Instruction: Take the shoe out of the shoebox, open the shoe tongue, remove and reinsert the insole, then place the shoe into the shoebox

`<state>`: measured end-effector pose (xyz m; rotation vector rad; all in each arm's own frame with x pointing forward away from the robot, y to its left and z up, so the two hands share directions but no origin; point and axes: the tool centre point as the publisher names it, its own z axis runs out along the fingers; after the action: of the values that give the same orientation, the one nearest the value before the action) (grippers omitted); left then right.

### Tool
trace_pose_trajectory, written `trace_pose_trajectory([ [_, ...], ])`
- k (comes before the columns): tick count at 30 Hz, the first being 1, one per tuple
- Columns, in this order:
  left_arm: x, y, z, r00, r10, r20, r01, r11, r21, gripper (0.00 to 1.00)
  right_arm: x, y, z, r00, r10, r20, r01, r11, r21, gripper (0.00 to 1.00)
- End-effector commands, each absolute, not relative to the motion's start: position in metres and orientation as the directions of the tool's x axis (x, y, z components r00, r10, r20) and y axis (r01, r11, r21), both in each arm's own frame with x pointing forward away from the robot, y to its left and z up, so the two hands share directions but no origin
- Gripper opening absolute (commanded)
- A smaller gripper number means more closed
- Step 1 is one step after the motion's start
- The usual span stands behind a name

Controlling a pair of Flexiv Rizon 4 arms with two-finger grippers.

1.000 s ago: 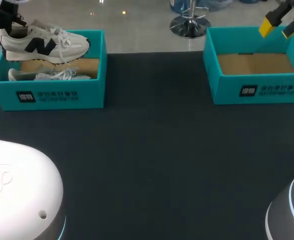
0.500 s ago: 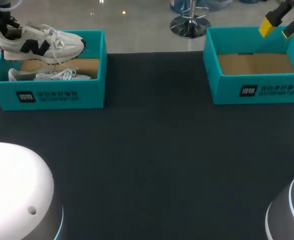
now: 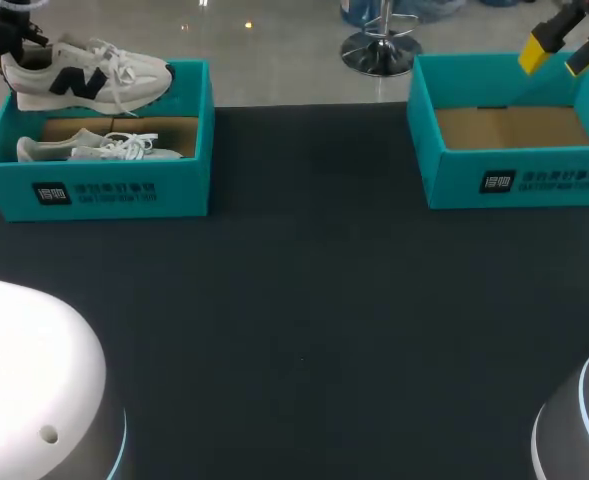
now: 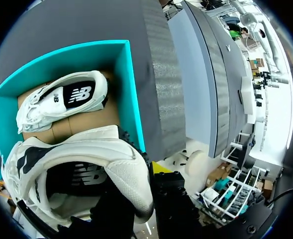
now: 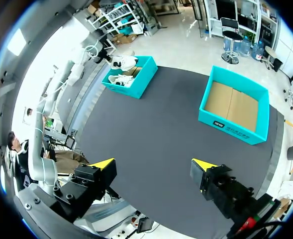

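Note:
A white sneaker with a dark side logo [image 3: 89,75] hangs above the left teal shoebox [image 3: 94,190], toe pointing right. My left gripper [image 3: 9,45] is shut on its heel collar. In the left wrist view the held sneaker [image 4: 86,164] fills the space at my left gripper [image 4: 139,199], one finger inside the heel and one outside. A second white sneaker [image 3: 94,148] [image 4: 61,102] stands upright in the box [image 4: 134,104] below. My right gripper [image 3: 559,48] [image 5: 152,164] stands open high above the right shoebox [image 3: 514,180] [image 5: 233,129].
The right teal shoebox holds only its brown cardboard floor [image 3: 509,128]. Dark tabletop [image 3: 304,300] spreads between the two boxes and toward the front. The left box sits at the table's back left, close to the edge.
The left gripper has moved the sneaker sideways and a little lower above the left box, still shut on the heel. The right arm has kept still.

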<state>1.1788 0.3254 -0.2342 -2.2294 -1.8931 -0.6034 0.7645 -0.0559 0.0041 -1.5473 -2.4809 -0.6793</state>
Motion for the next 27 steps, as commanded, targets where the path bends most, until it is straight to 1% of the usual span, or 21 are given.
trace_pose_trajectory([
  [1,1.194,0.322,-0.244,0.124,0.911,0.393,0.979,-0.176,0.099,0.00,0.766,-0.056,0.005,-0.460,0.818,0.347,0.881,0.370,0.296,1.00],
  [13,1.196,0.310,-0.285,0.158,0.905,0.394,0.978,-0.198,0.061,0.00,0.766,-0.056,0.005,-0.460,0.818,0.347,0.881,0.370,0.296,1.00],
  [27,1.190,0.312,-0.333,0.161,0.903,0.398,0.985,-0.172,-0.008,0.00,0.766,-0.056,0.005,-0.460,0.818,0.347,0.881,0.370,0.296,1.00],
])
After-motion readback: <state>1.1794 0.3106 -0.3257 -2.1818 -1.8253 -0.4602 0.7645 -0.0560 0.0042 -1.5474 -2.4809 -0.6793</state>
